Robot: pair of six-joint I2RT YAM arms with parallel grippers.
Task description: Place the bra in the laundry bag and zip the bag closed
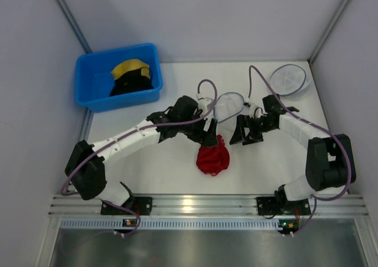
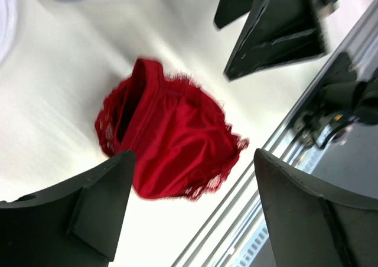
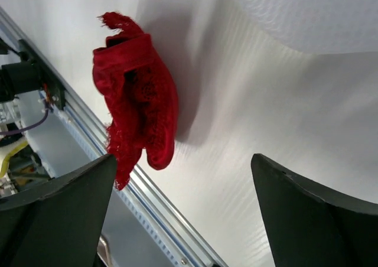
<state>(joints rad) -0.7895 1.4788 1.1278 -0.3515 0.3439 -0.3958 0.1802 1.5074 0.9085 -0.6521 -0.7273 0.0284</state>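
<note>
The red lacy bra (image 1: 212, 158) lies bunched on the white table near the front rail. It also shows in the left wrist view (image 2: 168, 143) and in the right wrist view (image 3: 139, 110). My left gripper (image 1: 210, 140) hovers just over the bra's far edge, open and empty (image 2: 195, 220). My right gripper (image 1: 245, 138) is open and empty to the right of the bra (image 3: 183, 214). The white translucent laundry bag (image 1: 227, 107) lies just behind both grippers; part of it shows in the right wrist view (image 3: 307, 13).
A blue bin (image 1: 94, 84) at the back left holds a yellow garment (image 1: 129, 68) and a black garment (image 1: 131, 82). A round white mesh bag with spokes (image 1: 289, 80) lies at the back right. The metal rail (image 1: 201, 205) runs along the near edge.
</note>
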